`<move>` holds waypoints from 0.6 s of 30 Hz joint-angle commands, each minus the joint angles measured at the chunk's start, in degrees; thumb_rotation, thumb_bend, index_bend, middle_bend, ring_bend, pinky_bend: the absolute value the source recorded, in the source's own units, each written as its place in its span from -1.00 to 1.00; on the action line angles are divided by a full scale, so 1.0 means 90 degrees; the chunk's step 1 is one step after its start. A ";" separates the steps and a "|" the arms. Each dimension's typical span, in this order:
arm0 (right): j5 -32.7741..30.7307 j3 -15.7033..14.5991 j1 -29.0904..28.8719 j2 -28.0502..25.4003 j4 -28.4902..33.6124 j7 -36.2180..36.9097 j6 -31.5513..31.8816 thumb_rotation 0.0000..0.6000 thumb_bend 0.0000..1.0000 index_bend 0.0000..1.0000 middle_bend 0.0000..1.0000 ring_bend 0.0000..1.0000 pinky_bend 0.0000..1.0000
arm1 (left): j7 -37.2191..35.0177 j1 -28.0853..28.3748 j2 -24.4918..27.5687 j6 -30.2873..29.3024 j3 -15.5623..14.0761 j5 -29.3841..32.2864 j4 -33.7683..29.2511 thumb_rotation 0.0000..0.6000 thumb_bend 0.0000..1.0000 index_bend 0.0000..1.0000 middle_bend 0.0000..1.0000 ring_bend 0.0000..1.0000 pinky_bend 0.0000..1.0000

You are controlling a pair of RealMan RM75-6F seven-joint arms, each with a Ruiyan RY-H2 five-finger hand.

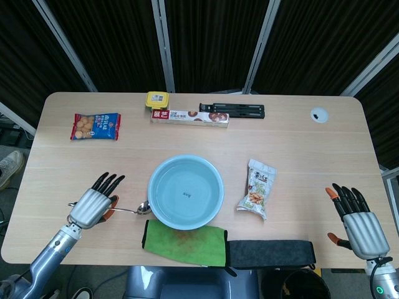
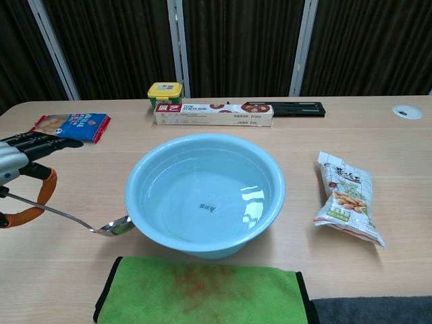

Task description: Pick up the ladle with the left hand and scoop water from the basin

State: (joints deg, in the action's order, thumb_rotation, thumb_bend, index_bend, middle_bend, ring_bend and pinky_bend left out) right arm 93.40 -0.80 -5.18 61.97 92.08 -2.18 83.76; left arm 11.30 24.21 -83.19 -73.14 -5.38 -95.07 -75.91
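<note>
My left hand (image 1: 91,202) (image 2: 23,177) holds the steel ladle (image 1: 132,208) (image 2: 81,221) by its handle, lifted off the table at the front left. The ladle lies nearly level and its bowl (image 2: 117,227) hangs just outside the left wall of the light blue basin (image 1: 156,205) (image 2: 270,202). Clear water fills the lower part of the basin in the middle of the table. My right hand (image 1: 358,225) hovers open at the front right edge, away from everything; the chest view does not show it.
A green cloth (image 1: 184,238) (image 2: 202,290) and a dark cloth (image 1: 271,253) lie in front of the basin. A nut packet (image 1: 257,189) (image 2: 347,197) lies to its right. At the back are a red snack bag (image 1: 95,126), a long box (image 1: 189,118), a yellow tin (image 1: 158,99) and a black rail (image 1: 232,111).
</note>
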 commanded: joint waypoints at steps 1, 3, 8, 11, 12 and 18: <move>0.0026 -0.0016 0.0004 0.0001 -0.0002 0.0000 0.0007 1.00 -1.00 -1.00 -1.00 -1.00 -1.00 | 0.0090 -0.0087 0.0281 -0.0216 -0.0141 -0.0258 -0.0414 1.00 -0.19 0.21 -1.00 -1.00 -1.00; 0.0060 -0.0030 0.0014 0.0002 0.0002 0.0008 0.0034 1.00 -1.00 -1.00 -1.00 -1.00 -1.00 | 0.0165 -0.0098 0.0460 -0.0263 -0.0199 -0.0372 -0.0694 1.00 -0.18 0.21 -1.00 -1.00 -1.00; 0.0202 -0.0083 0.0069 -0.0041 -0.0008 0.0120 0.0178 1.00 -1.00 -1.00 -1.00 -1.00 -1.00 | 0.0047 0.0067 0.1358 -0.0033 -0.0613 -0.0859 -0.2043 1.00 -0.19 0.21 -1.00 -1.00 -1.00; 0.0319 -0.0128 0.0108 -0.0093 -0.0007 0.0215 0.0285 1.00 -1.00 -1.00 -1.00 -1.00 -1.00 | 0.0152 0.0158 0.1704 0.0066 -0.0677 -0.1039 -0.2596 1.00 -0.19 0.21 -1.00 -1.00 -1.00; 0.0350 -0.0143 0.0117 -0.0116 -0.0010 0.0253 0.0309 1.00 -1.00 -1.00 -1.00 -1.00 -1.00 | 0.0199 0.0177 0.1773 0.0070 -0.0665 -0.1085 -0.2730 1.00 -0.19 0.22 -1.00 -1.00 -1.00; 0.0457 -0.0190 0.0184 -0.0183 -0.0084 0.0482 0.0467 1.00 -1.00 -1.00 -1.00 -1.00 -1.00 | 0.0363 0.0339 0.1922 0.0224 -0.0350 -0.0997 -0.3209 1.00 -0.14 0.31 -1.00 -1.00 -1.00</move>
State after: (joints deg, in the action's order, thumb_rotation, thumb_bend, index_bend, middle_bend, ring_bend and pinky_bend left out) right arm 97.39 -2.44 -3.65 60.48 91.48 1.87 87.78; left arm 14.03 26.61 -66.32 -71.86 -9.39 -104.43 -104.00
